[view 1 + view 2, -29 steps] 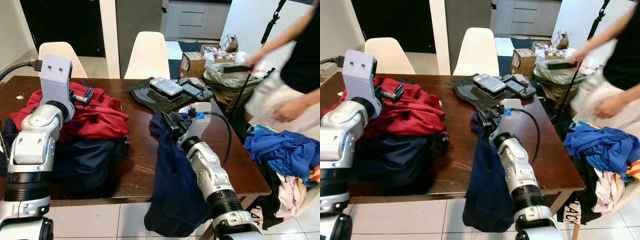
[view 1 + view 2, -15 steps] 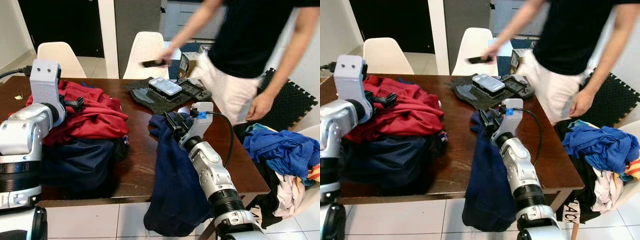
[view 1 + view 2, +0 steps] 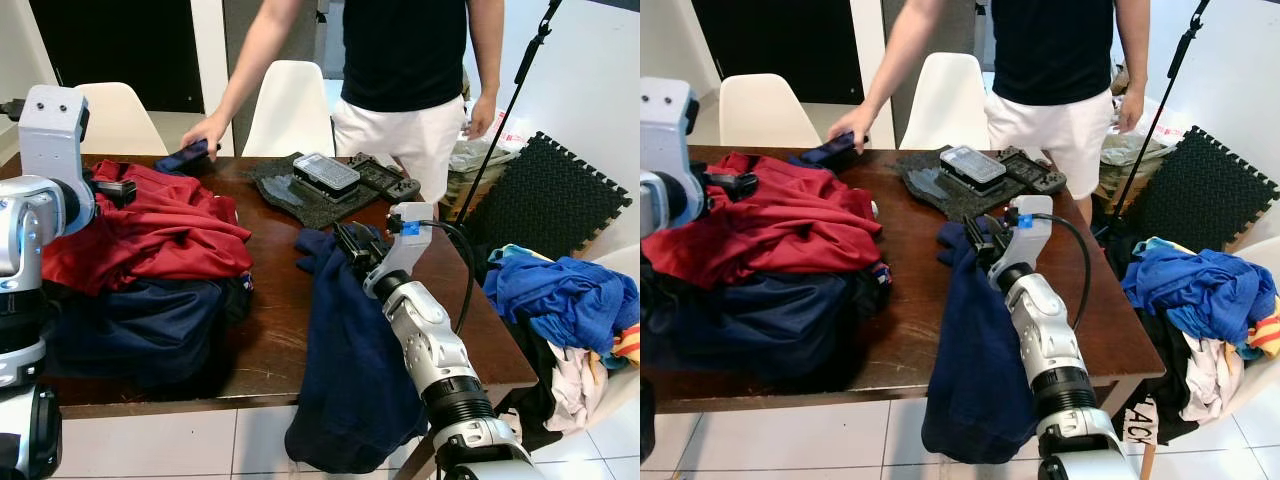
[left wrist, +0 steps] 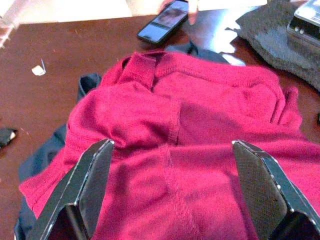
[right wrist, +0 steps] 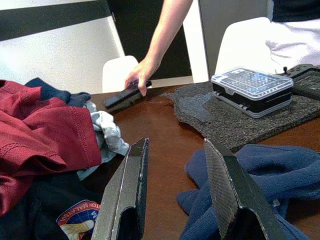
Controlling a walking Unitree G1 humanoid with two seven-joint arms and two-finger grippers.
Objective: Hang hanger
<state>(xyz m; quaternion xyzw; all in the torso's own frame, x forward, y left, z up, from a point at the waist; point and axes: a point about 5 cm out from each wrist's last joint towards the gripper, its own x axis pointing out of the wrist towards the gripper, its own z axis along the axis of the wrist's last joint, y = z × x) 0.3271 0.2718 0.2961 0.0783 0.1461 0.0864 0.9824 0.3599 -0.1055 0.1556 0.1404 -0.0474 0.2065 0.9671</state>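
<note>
Left gripper [image 4: 170,190] raised over red garment [image 3: 150,230] on left of brown table [image 3: 270,320], fingers spread wide, gripping nothing. Right gripper [image 5: 175,195] low over table beside navy garment [image 3: 350,370], which drapes over front edge; fingers parted narrowly, nothing between. Red garment lies atop dark navy clothes [image 3: 150,330]. Hanger: cannot tell where. Person [image 3: 410,70] stands at far side, hand [image 3: 205,133] on dark phone [image 4: 162,27]. Grey mat [image 3: 310,195] carries clear-lidded case [image 3: 325,172]. 2 white chairs behind. Blue clothes heap [image 3: 570,300] at right.
</note>
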